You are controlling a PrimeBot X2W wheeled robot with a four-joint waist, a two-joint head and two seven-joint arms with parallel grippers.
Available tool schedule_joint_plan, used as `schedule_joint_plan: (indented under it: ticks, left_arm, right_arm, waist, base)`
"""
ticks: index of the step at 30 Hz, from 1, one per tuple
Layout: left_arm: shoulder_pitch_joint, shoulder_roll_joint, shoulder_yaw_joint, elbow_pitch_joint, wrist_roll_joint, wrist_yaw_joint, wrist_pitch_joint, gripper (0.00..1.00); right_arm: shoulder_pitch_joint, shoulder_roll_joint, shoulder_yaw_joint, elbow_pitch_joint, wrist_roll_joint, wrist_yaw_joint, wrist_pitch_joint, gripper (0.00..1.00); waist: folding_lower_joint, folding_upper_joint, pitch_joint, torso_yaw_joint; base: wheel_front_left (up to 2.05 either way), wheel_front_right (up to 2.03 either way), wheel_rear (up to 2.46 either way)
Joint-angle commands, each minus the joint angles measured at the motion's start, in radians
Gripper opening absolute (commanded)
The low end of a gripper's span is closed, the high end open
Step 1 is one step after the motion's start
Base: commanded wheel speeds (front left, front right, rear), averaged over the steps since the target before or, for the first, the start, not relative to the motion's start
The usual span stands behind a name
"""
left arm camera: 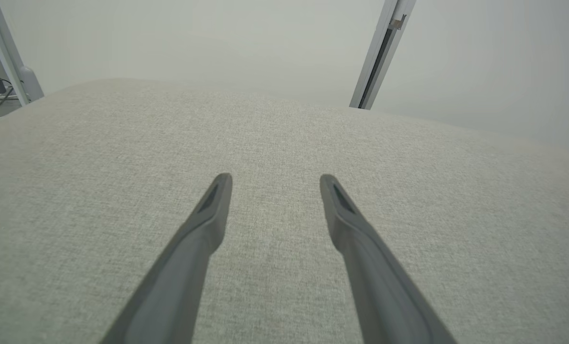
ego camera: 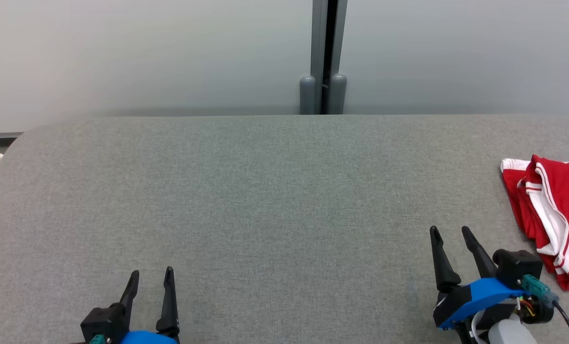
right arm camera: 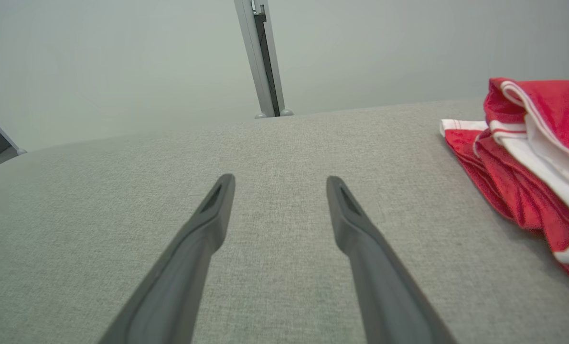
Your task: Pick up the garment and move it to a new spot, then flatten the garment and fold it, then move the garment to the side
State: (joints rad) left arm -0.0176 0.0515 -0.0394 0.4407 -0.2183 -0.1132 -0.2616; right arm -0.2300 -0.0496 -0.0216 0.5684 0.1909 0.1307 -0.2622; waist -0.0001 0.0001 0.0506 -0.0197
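You see the garment (ego camera: 559,210), a crumpled red piece with white stripes and trim, lying at the right edge of the grey fabric-covered table (ego camera: 265,191), part of it running out of the head view. In the right wrist view the garment (right arm camera: 528,157) sits bunched to the right of the fingers, apart from them. Your right gripper (ego camera: 450,231) hovers just left of the garment and nearer to you, jaws spread wide and holding nothing. Your left gripper (ego camera: 151,271) is well apart, at the near left over bare table, its jaws also wide and empty. A grey post (ego camera: 323,57) rises behind the far table edge against a pale wall.
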Motion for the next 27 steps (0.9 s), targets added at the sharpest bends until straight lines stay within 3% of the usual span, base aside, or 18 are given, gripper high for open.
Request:
schedule_joint_plan:
  ticks: [1,21,22,27]
  left_arm:
    - [0.009,-0.001,0.006,-0.002,0.006,0.001,-0.004,1.0]
    - [0.078,-0.001,0.005,-0.008,-0.011,-0.006,-0.004,1.0]
    - [0.075,0.0,0.004,-0.006,-0.011,-0.002,0.0,0.0]
    - [0.068,-0.001,0.012,0.018,-0.051,-0.003,0.021,0.0]
  right_arm:
    - [0.025,-0.003,0.001,-0.004,0.012,0.0,-0.003,1.0]
    - [0.109,-0.003,0.012,0.006,0.033,0.0,-0.003,1.0]
    - [0.096,0.0,0.012,0.005,0.035,0.0,0.0,0.0]
    - [0.091,0.003,0.0,0.026,0.074,0.0,0.022,0.0]
  waist:
    - [0.0001,-0.0001,-0.005,0.004]
    - [0.0001,-0.0001,-0.069,0.009]
    - [0.0001,-0.0001,-0.069,0.009]
    - [0.0002,-0.0001,-0.069,0.009]
  base:
    - [0.0,0.0,0.0]
    - [0.0,0.0,0.0]
    - [0.0,0.0,0.0]
    - [0.0,0.0,0.0]
